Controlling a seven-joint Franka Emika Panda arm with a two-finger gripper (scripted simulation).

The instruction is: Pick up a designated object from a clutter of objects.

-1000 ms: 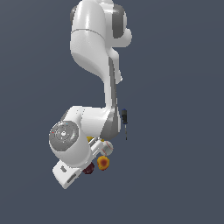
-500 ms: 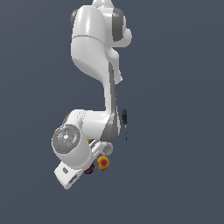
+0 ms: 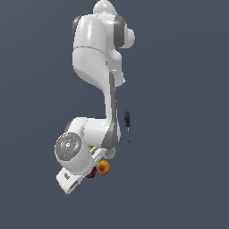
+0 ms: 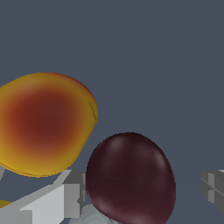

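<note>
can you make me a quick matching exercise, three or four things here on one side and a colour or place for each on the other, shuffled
Things:
1. maroon ball
2. orange ball
3. screwdriver
4. robot arm

Descriptions:
A. white with grey joints
B. thin and dark, lying apart from the other items, at the exterior view's right of the arm
C. yellow at the rim, reddish in the middle
D. dark and glossy, between the tool's fingers in the wrist view

Pairs: 1-D, 2-C, 3-B, 4-A
</note>
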